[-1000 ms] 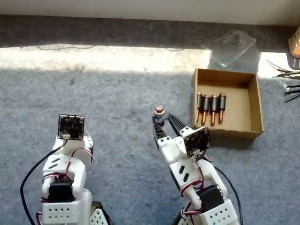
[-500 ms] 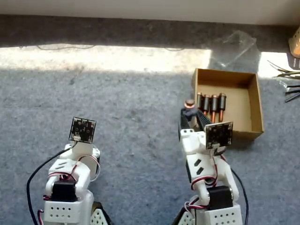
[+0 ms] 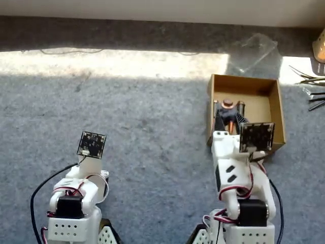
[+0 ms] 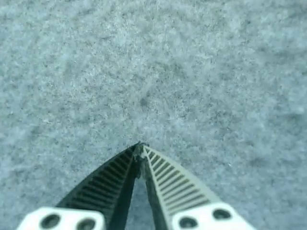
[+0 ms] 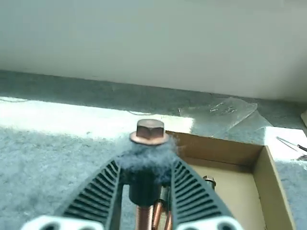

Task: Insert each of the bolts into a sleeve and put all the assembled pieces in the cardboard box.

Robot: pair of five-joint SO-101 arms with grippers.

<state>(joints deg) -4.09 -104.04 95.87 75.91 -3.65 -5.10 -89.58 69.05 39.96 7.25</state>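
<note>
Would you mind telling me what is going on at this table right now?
The right gripper is shut on an assembled bolt and sleeve, holding it upright above the cardboard box, where other assembled pieces lie. The left gripper is shut and empty, hanging over the grey carpet.

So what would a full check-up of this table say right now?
Surface: grey carpet, sunlit strip at the far side.
Job's things: cardboard box holding assembled pieces, partly hidden; one more bolt-and-sleeve piece held head-up over it.
Clutter: clear plastic bag; thin tools at the edge.
Grippers: right gripper shut on the piece; left gripper shut, empty, over carpet.
Cables: black cable by the left arm.
Surroundings: pale wall.
</note>
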